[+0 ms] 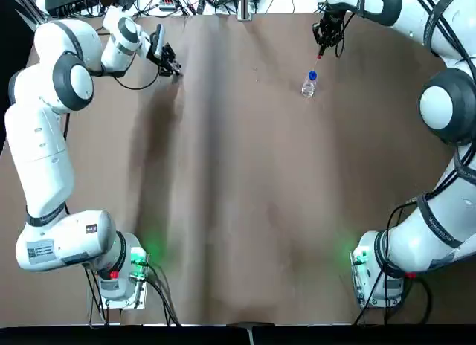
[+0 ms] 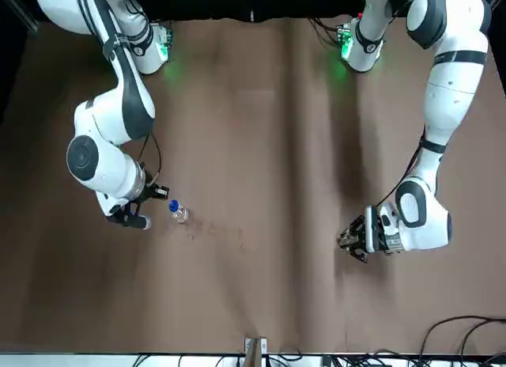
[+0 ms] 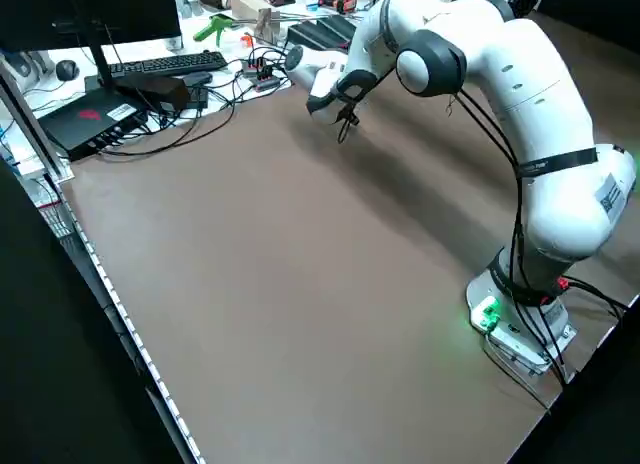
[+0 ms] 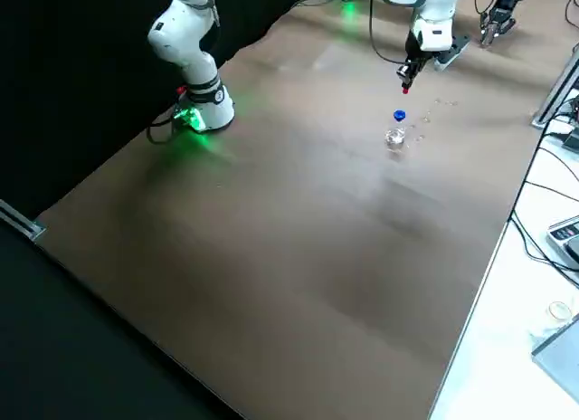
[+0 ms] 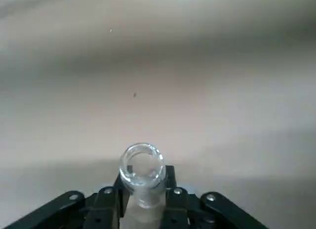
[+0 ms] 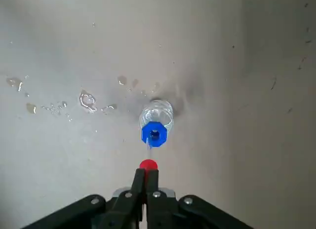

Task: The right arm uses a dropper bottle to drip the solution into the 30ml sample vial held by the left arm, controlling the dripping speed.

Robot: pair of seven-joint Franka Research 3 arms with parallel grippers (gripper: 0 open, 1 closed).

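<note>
Top view, left to right: left arm (image 1: 44, 144) reaches up from its base at the bottom left corner area, and its gripper (image 1: 169, 66) sits over the table's (image 1: 223, 181) far left part. Left wrist view: that gripper is clamped on the 30ml sample vial (image 5: 143, 172); clear glass, open round mouth facing the camera, one black finger on each side. Liquid level in it: can't tell.

Next, scattered liquid spots (image 6: 88, 99) on the tabletop, between the two grippers and near the dropper bottle.

Then the dropper bottle (image 1: 309, 85): far part of the table, right of centre, standing on the surface, blue collar (image 6: 154, 134) on top. It's not in a gripper.

Right arm (image 1: 446, 107) comes up the right edge and bends in; its gripper (image 1: 321, 47) is just beyond the bottle. Right wrist view: fingers closed on the red dropper top (image 6: 148, 165), pinched between the tips. A clear stem (image 6: 149, 151) runs from the red top toward the blue collar. Can't tell if its end is inside the neck. Vial and bottle are well apart.
</note>
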